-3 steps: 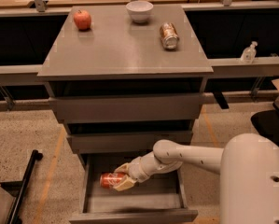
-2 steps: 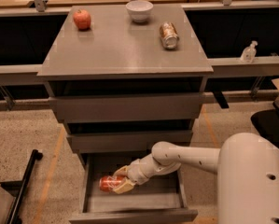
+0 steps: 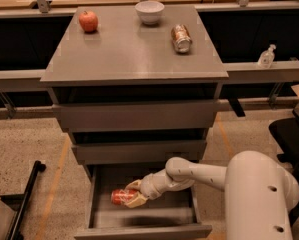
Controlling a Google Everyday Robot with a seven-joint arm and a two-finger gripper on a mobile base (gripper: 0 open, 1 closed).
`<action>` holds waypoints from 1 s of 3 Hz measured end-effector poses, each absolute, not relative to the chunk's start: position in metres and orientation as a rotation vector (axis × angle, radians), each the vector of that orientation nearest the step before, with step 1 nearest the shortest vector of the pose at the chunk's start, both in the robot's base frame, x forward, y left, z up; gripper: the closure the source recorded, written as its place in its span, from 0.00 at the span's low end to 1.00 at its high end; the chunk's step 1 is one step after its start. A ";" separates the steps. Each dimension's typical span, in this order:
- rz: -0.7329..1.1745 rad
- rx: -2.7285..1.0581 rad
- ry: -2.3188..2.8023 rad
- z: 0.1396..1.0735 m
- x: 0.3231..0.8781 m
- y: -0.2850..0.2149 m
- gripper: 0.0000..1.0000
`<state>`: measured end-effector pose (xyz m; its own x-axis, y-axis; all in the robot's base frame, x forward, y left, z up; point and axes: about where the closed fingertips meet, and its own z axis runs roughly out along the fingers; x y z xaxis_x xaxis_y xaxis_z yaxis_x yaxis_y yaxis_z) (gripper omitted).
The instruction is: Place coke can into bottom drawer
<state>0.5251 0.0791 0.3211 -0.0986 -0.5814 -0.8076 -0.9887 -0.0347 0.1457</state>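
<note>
Nearly there, I'd say: my gripper [image 3: 131,196] is down inside the open bottom drawer [image 3: 144,231], its fingers clenched around the coke can [image 3: 118,196], which lies on its side just above the drawer floor, toward the left. Carrying looks done. What's left, as I judge it, is to lower slightly, let go, and pull the arm clear.

On the tabletop [image 3: 129,59], an apple [image 3: 88,21] sits near the back-left corner, a bowl [image 3: 149,11] at mid back edge and a second can [image 3: 181,38] toward the right edge. Below the front edge, the gripper [image 3: 132,195] clasps the coke can [image 3: 121,196] inside the open bottom drawer [image 3: 144,231].
</note>
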 end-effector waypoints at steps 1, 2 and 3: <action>1.036 -1.621 1.729 0.294 0.532 0.076 1.00; 1.062 -1.592 1.740 0.263 0.539 0.072 1.00; 1.121 -1.539 1.771 0.227 0.542 0.067 0.82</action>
<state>0.5417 0.0674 0.2273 -0.2067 -0.5267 -0.8245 -0.9706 0.0044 0.2405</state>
